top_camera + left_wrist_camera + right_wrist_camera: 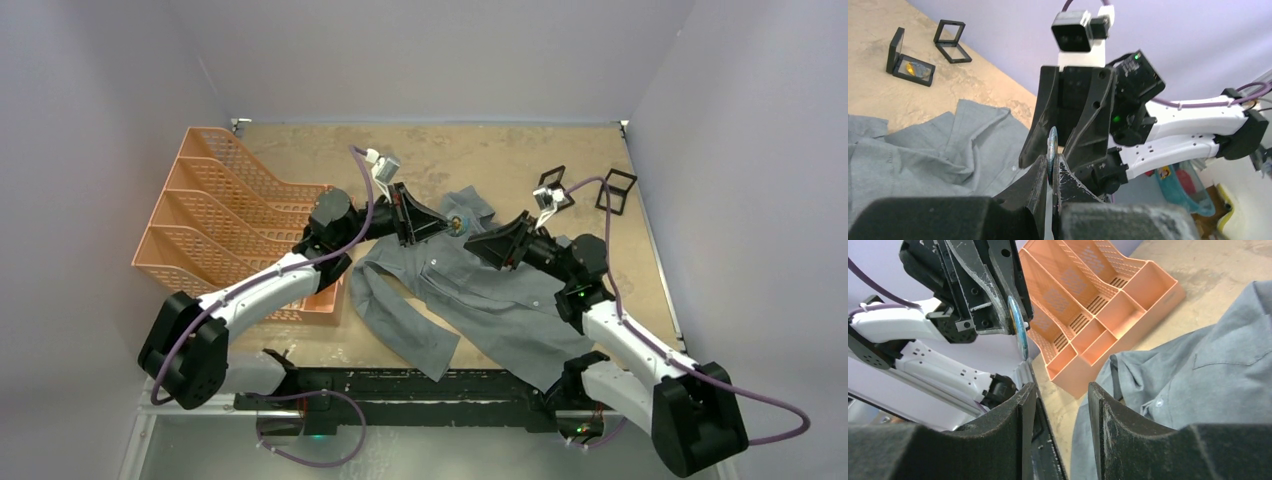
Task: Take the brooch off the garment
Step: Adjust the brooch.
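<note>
While in left claw [1052, 165], brooch [1051, 142] aloft.

Quick headcount, folks.

- **Claws:** two, the left claw [443, 222] and the right claw [480, 240], with their tips almost meeting.
- **Brooches:** two, a small flat round brooch [1051, 145] with a bluish metallic sheen, right at the left claw's tips, and another in a display case.
- **Shirts:** one grey long-sleeved button-up fabric shirt [480, 290], lying under both claws.
- **Display cases:** two little black square-framed ones, the first case [910, 67] and the second case [952, 42], side by side out beyond the right claw.
- **File racks:** one peach-orange perforated plastic file rack [215, 220], off on the left claw's outer side.
</note>
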### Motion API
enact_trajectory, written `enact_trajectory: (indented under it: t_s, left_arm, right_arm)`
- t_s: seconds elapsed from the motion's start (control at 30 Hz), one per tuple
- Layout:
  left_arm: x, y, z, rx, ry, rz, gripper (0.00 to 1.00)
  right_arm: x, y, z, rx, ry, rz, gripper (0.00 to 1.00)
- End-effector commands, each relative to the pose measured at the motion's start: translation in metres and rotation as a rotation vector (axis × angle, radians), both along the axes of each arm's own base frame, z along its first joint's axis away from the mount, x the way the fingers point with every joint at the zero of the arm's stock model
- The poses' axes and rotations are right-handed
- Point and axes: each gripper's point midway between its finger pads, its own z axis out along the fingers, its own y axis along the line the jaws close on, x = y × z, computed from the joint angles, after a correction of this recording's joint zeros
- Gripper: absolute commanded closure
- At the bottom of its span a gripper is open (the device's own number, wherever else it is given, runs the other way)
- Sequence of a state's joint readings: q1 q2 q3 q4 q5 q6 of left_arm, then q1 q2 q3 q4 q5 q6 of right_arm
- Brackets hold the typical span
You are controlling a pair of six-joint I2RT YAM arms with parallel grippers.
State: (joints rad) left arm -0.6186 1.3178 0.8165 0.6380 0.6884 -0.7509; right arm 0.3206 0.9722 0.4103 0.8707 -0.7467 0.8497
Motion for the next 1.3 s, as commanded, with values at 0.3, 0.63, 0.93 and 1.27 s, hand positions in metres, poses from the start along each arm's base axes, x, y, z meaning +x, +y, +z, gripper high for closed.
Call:
enact_trajectory:
  t_s: [0.3,0.63,0.93,1.27]
  left_arm:
    - [-0.009,-0.009,0.031,-0.162,0.010,0.033,1.00]
    - [-0.009,-0.011,0.025,-0.159,0.026,0.034,1.00]
    - [-0.009,-0.010,0.021,-0.152,0.032,0.043,0.95]
    - [0.035,0.067,0.010,0.116,-0.065,0.469,0.54]
  right_arm:
    - [-0.012,0.004,0.059,0.250,-0.129,-0.036,0.55]
    - [-0.016,0.004,0.067,0.279,-0.151,-0.022,0.74]
    - [-0.012,0.005,0.054,0.260,-0.121,-0.029,1.00]
    - [0.034,-0.015,0.013,0.140,0.043,-0.189,1.00]
